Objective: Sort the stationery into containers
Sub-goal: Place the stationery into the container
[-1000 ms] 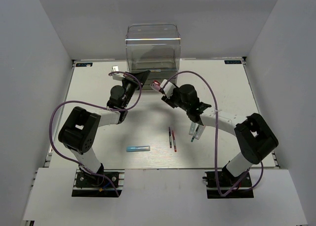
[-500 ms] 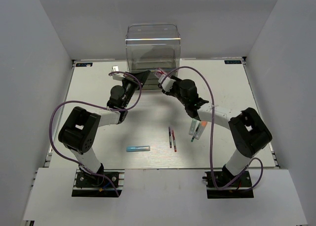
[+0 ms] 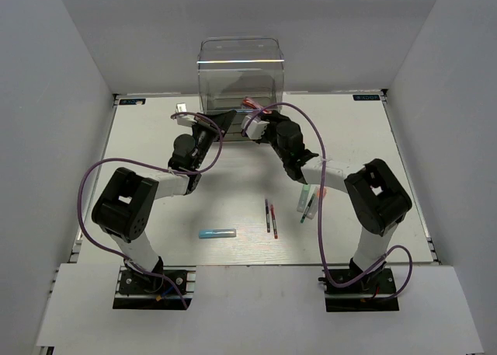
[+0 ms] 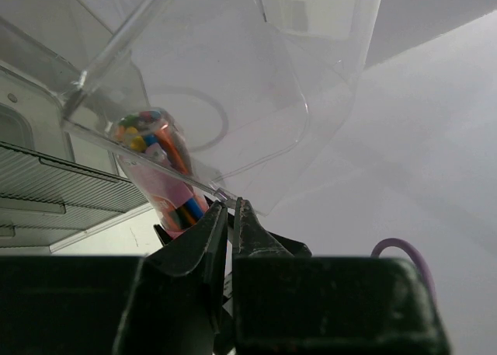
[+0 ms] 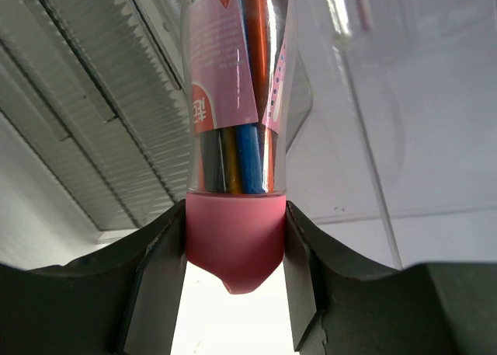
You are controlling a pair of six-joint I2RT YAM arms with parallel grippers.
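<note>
The clear organiser (image 3: 241, 64) stands at the back centre. My right gripper (image 3: 255, 120) is shut on the pink cylinder (image 3: 249, 104), a clear tube of coloured pens with a pink cap. It holds the tube at the organiser's front opening. In the right wrist view the fingers (image 5: 165, 266) clamp the pink cap (image 5: 233, 242), with the drawers (image 5: 85, 99) to the left. My left gripper (image 3: 225, 119) is shut on the thin edge of the organiser's clear flap (image 4: 256, 114). In the left wrist view the cylinder (image 4: 159, 168) shows through the plastic above the gripper (image 4: 231, 205).
On the table lie a light blue stick (image 3: 217, 233), a purple pen (image 3: 267, 214) and a red pen (image 3: 272, 220) side by side. A pale green marker (image 3: 302, 200) and a thin green pen (image 3: 308, 210) lie under the right arm. White walls enclose the table.
My right gripper has carried the pink cylinder back and up from just in front of the organiser to its opening. The left gripper has stayed on the flap.
</note>
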